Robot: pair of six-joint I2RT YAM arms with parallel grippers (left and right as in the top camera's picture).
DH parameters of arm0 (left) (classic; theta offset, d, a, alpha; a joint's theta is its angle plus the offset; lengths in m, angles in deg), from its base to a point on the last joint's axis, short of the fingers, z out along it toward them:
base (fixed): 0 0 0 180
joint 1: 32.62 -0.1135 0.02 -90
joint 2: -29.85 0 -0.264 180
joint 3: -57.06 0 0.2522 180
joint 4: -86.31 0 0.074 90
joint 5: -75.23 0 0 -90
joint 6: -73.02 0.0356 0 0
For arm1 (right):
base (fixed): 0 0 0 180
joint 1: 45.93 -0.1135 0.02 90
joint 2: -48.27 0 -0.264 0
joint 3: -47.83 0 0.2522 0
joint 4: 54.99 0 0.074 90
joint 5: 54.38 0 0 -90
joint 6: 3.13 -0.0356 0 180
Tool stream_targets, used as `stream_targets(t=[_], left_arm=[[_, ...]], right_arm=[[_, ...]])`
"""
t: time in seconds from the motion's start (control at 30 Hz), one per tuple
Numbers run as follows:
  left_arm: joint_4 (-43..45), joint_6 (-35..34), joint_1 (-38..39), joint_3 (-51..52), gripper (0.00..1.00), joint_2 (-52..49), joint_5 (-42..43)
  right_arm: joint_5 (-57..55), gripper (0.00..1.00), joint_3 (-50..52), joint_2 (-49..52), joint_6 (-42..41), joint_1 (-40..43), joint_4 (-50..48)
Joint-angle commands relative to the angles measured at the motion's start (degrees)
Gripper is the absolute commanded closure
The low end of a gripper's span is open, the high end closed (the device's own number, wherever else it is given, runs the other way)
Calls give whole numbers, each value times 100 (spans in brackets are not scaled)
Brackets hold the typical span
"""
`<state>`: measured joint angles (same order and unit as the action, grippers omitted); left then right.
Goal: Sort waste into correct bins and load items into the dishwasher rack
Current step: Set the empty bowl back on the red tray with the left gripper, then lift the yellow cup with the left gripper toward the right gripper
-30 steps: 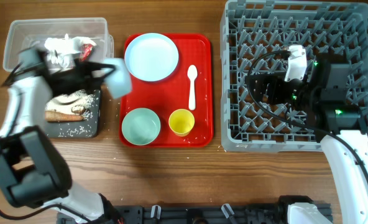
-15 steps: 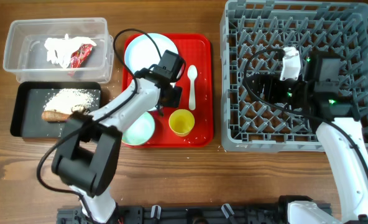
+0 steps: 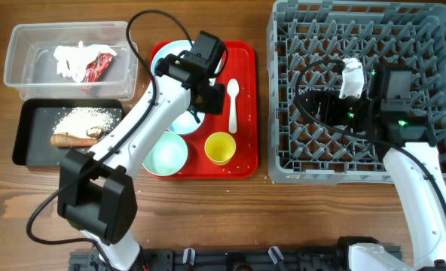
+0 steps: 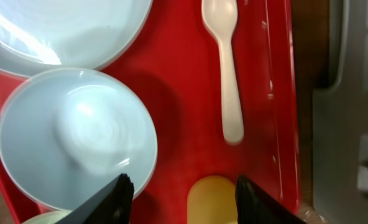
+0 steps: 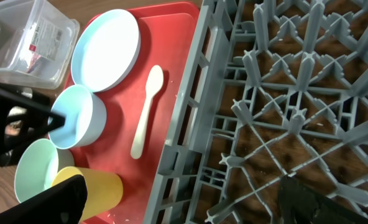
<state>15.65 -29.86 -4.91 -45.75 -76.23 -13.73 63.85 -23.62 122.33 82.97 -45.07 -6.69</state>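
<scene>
Just beside end effector (image 4: 184,202) (half open): bowl (image 4: 77,134)

Robot test bench, wooden tabletop (image 3: 208,214), grey dishwasher rack (image 3: 279,113), red tray (image 3: 247,129)

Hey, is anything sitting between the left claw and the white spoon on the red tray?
Nothing visible does. From the left wrist, only bare red tray separates the open left claw from the white spoon. The pale blue bowl lies off to one side, and the yellow cup sits right at the claw.
</scene>
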Motion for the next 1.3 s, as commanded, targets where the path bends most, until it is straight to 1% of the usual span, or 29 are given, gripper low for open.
stream_targets(t=[0.0, 0.1, 0.2, 0.3, 0.37, 0.4, 0.43, 0.47, 0.53, 0.57, 0.6, 0.67, 0.7, 0.73, 0.77, 0.87, 0.93, 1.0, 1.03, 1.17, 1.27], left_arm=[[-542, -568, -7, 79, 47, 92, 496], [-654, -581, -7, 444, 48, 92, 634], [-273, -634, 48, 1019, 49, 92, 863], [15, -758, 140, 1333, 56, 92, 879], [94, -778, 166, 1399, 66, 92, 876], [107, -780, 166, 1403, 75, 92, 876], [144, -804, 166, 1403, 88, 92, 876], [186, -866, 166, 1401, 96, 92, 879], [232, -861, 160, 1351, 96, 109, 977], [225, -857, 120, 1252, 96, 116, 1147], [234, -831, 52, 1161, 96, 138, 1416], [299, -474, -212, 922, 96, 195, 2341], [407, -225, -437, 813, 96, 240, 3126], [649, -26, -752, 776, 96, 304, 4142], [774, 35, -920, 776, 96, 315, 4621], [1137, 55, -1602, 776, 96, 319, 6422], [1300, 50, -1840, 776, 96, 319, 7228], [1384, 50, -1932, 776, 96, 319, 7788], [1414, 50, -1930, 776, 96, 319, 8043], [1405, 48, -1919, 776, 96, 319, 8557], [1274, 48, -1917, 776, 96, 319, 8664]], right_arm=[[-33, 0, -92, 46, -76, -4, -22], [-33, 0, -92, 46, -74, -4, 2], [-33, 0, -92, 46, -74, -4, 4], [-33, 0, -92, 46, -76, -4, 9], [-33, 0, -92, 46, -76, -4, 7], [-33, 0, -92, 46, -76, -4, 7], [-33, 0, -92, 46, -76, -4, 7], [-33, 0, -92, 46, -76, -4, 7], [81, 0, -92, 46, -76, -4, -2], [339, 0, -92, 46, -74, -4, -46], [763, 0, -92, 39, -68, -4, -129], [1753, 0, -92, 35, -72, -4, -468], [2168, 0, -92, 35, -79, -4, -669], [2583, 0, -92, 35, -81, -4, -903], [2765, 0, -92, 37, -81, -4, -1016], [3038, 0, -92, 44, -57, -68, -1185], [3058, 0, -92, 83, -55, -214, -1285], [3388, 0, -92, 195, -57, -444, -1637], [3639, 0, -92, 302, -66, -623, -1967], [3748, 1, -92, 610, -267, -1012, -2704], [3744, 4, -92, 791, -380, -1222, -3285]])
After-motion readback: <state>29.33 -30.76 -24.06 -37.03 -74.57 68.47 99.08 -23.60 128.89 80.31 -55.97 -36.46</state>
